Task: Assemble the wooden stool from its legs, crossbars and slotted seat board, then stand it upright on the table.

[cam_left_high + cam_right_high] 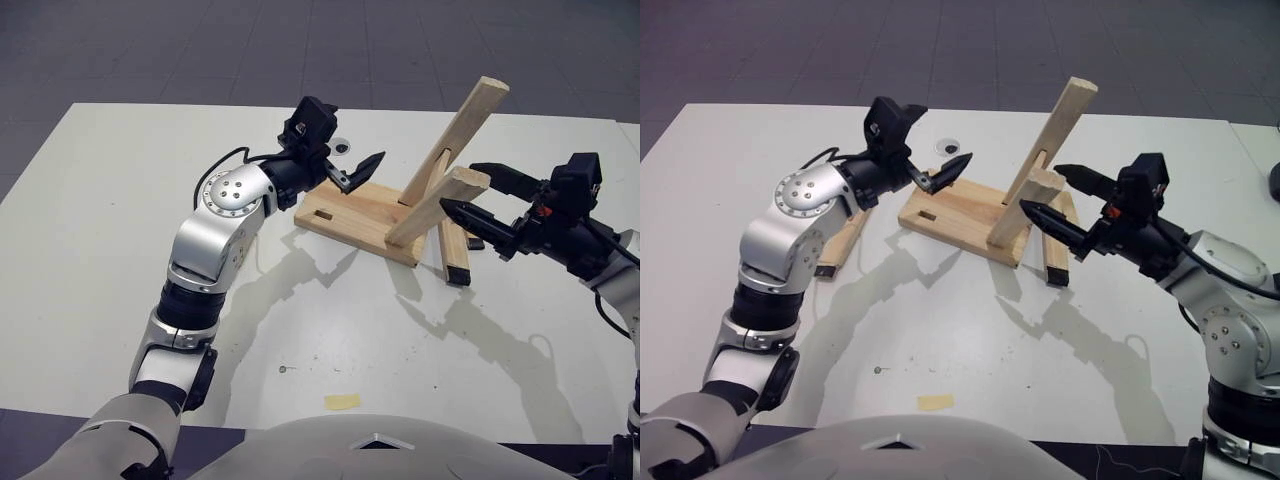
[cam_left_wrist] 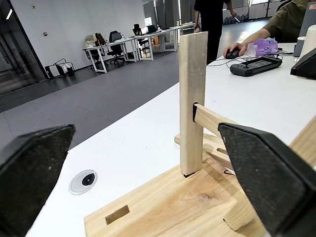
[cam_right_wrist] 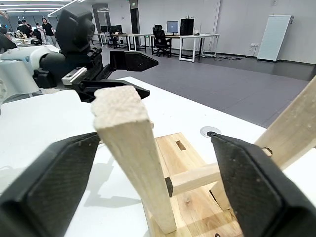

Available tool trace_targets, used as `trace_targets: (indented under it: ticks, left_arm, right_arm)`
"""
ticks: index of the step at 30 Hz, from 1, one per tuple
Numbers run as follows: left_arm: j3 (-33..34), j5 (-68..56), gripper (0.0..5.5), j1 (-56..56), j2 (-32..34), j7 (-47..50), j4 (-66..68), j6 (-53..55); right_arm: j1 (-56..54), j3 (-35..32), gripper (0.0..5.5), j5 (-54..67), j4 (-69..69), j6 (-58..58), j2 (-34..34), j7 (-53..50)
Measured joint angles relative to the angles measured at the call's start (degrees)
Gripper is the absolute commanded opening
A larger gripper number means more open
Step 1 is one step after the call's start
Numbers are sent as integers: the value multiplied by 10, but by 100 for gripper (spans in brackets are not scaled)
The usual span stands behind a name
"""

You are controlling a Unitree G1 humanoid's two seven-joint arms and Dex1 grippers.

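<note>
The slotted seat board (image 1: 345, 215) lies flat on the white table (image 1: 120, 200). Two legs stand tilted in it, a tall one (image 1: 462, 125) and a nearer one (image 1: 435, 205), joined by a crossbar (image 3: 195, 177). My right gripper (image 1: 460, 186) is open, its fingers (image 3: 54, 173) either side of the nearer leg's top end (image 3: 131, 143) with gaps. My left gripper (image 1: 360, 172) hangs open well above the board, holding nothing. One loose leg (image 1: 455, 250) lies beside the board on the right; another wooden piece (image 1: 840, 245) lies under my left arm.
A round cable grommet (image 1: 343, 147) is set in the table beyond the board. A bit of yellow tape (image 1: 342, 401) lies near the front edge. A black device (image 2: 254, 65) rests on the table farther off. Open table spreads left and front.
</note>
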Motion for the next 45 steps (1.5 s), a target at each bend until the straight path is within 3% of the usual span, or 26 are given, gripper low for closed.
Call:
trace_targets:
  ticks: [4,9,14,21,26,29,32,37,45]
  left_arm:
    - [1,1,540,0,-2,1,0,1]
    - [1,1,540,1,-3,1,0,2]
    - [0,1,540,1,-5,-1,1,2]
    - [-5,0,540,2,-8,-13,-1,1]
    - [-7,1,540,12,-9,-12,-9,1]
    - [-7,1,540,25,-9,-12,-13,3]
    - [-7,1,540,26,-9,-12,-16,4]
    - [-10,2,540,27,-9,-10,-16,5]
    - [-14,13,540,28,-8,-7,-18,5]
  right_arm:
    - [-11,15,278,-5,-1,-6,1,-1]
    - [-23,56,197,-107,34,-60,-16,13]
    - [-76,67,283,-175,104,-119,-21,10]
    - [-133,42,401,-175,140,-140,46,-64]
    - [-95,35,479,-190,54,-110,167,-250]
    - [-70,65,535,-193,-36,-65,252,-367]
    - [-61,72,538,-203,-64,-16,303,-458]
    - [-63,49,465,-199,-84,59,351,-552]
    - [-86,49,327,-189,-110,100,371,-569]
